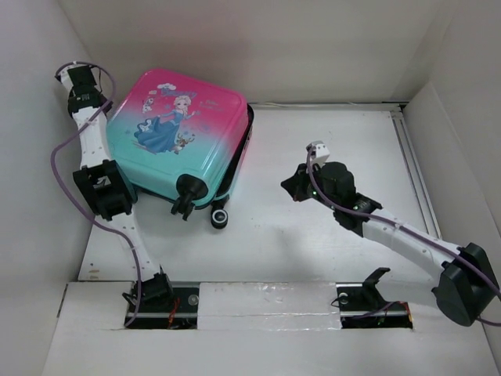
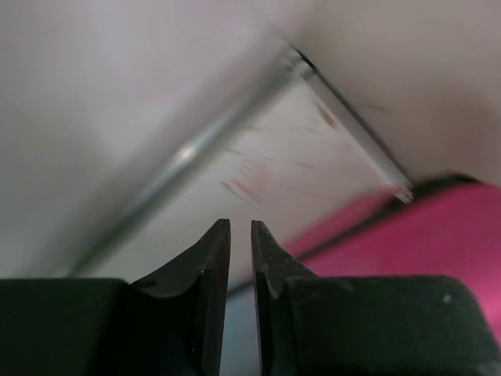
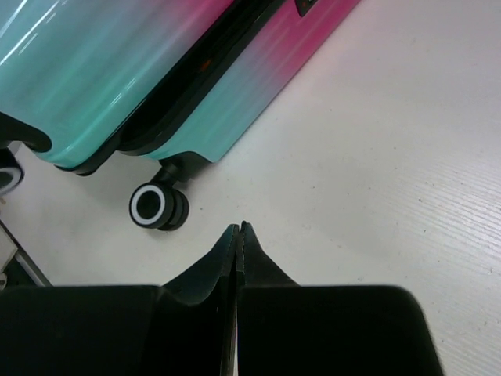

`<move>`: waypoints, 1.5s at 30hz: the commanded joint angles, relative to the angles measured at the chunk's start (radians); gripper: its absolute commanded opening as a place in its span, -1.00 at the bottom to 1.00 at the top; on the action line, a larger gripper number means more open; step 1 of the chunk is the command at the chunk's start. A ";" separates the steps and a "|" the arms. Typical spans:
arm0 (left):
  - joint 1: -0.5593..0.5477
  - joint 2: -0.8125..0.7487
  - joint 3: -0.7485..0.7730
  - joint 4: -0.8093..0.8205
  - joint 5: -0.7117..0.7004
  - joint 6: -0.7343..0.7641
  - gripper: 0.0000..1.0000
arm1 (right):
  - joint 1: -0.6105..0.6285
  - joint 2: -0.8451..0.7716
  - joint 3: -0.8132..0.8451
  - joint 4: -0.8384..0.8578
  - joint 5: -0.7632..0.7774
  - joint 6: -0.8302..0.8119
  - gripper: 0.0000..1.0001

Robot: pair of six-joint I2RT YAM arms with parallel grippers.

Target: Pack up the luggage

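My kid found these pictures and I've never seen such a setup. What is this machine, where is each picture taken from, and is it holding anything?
These are two robot arms bolted at the near edge of a white table. The wide picture looks down from above; the other two come from a camera on each wrist. The luggage, pink fading to turquoise, lies flat and looks closed. The left tool sits beside its pink edge, fingers nearly together with a thin gap. The right tool is shut, pointing near a wheel. Neither holds anything.
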 commanded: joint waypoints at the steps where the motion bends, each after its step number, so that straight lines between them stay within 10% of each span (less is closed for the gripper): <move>1: 0.027 -0.019 0.100 0.058 -0.105 0.046 -0.73 | 0.008 0.048 -0.004 0.085 0.015 -0.008 -1.00; 11: -0.080 0.141 0.004 0.049 0.159 0.066 -1.00 | 0.017 0.262 0.127 0.142 0.083 0.001 -1.00; 22: -0.241 -0.288 -0.749 0.439 0.328 -0.135 -1.00 | -0.128 0.352 0.279 0.055 0.259 -0.030 -1.00; 34: -0.378 -0.748 -1.489 0.752 0.305 -0.295 -1.00 | -0.233 0.430 0.274 0.062 0.106 -0.010 -1.00; 45: -0.611 -1.295 -1.814 0.665 0.149 -0.391 -1.00 | -0.159 0.954 1.385 -0.395 -0.167 -0.116 -1.00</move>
